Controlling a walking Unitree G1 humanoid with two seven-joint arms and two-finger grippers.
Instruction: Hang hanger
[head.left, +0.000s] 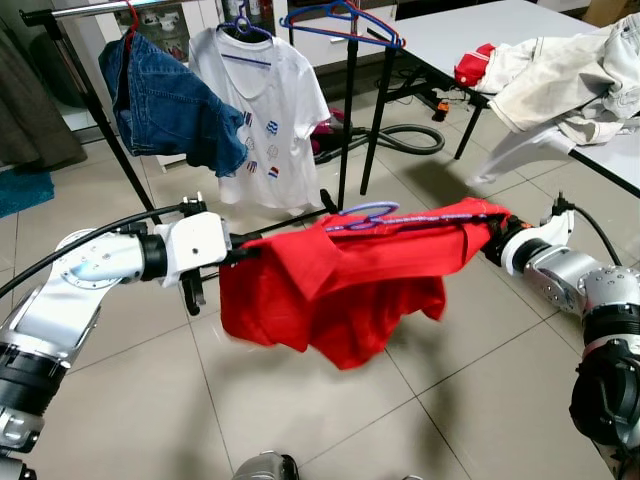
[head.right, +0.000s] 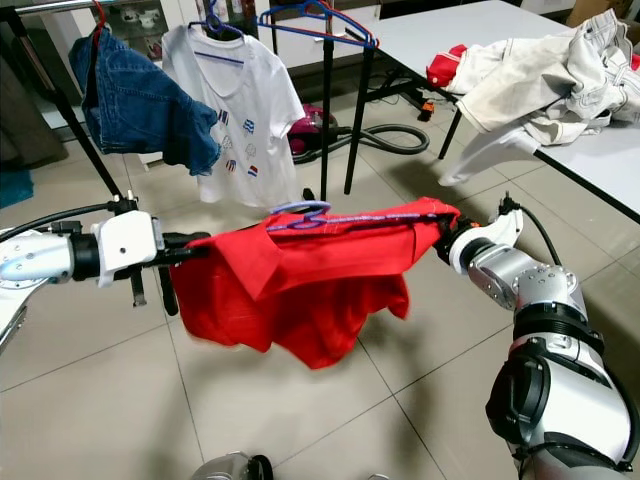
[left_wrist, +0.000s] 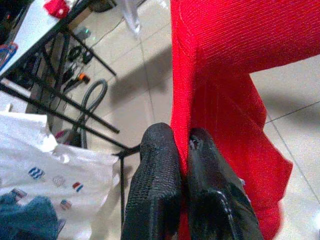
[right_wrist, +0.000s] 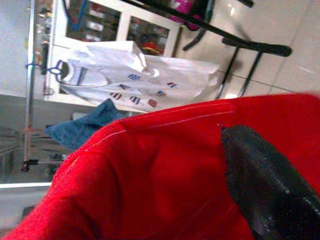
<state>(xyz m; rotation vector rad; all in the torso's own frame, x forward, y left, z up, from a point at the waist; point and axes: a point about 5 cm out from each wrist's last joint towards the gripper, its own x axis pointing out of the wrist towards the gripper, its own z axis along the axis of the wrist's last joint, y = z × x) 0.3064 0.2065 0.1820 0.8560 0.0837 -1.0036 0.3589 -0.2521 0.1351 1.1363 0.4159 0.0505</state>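
**Red shirt on a hanger, held level between two grippers**

A red shirt (head.left: 340, 285) hangs on a purple hanger (head.left: 400, 216) in mid-air above a pale tiled floor (head.left: 300, 410), stretched between the robot's two arms. The hanger's long axis runs roughly from 9 o'clock to 3 o'clock, nearly level, rising slightly toward the right. Its hook (head.left: 362, 213) lies near the middle of the top edge, tipped over toward 9 o'clock rather than standing upright.

The left gripper (left_wrist: 184, 150) pinches the shirt's left edge, its two black fingers closed narrowly on the red cloth. The right gripper (head.left: 492, 238) is at the shirt's right shoulder; one black finger (right_wrist: 265, 185) lies against the red fabric, but whether the fingers are closed cannot be told.

Toward 11 o'clock, a clothes rack (head.left: 352, 120) carries blue denim shorts (head.left: 165, 105), a white printed T-shirt (head.left: 265, 110) and an empty blue hanger (head.left: 345, 22). At 2 o'clock, pale garments (head.left: 570, 80) are heaped on a white table (head.left: 470, 25).
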